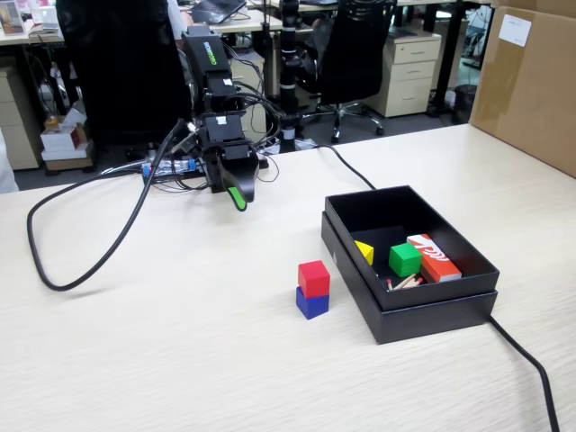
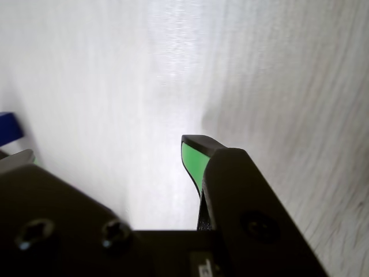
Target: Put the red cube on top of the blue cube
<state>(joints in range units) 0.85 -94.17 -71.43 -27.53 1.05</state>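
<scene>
We see the gripper (image 1: 239,200) near the desk's far edge, holding nothing; both green-tipped jaws show, spread apart, so we can tell it is open. Toward mid-desk, the red cube (image 1: 313,278) sits atop the blue cube (image 1: 311,303), beside the black box (image 1: 432,315). Both look light, rigid, matte; opposite flat faces suit gripping.
</scene>
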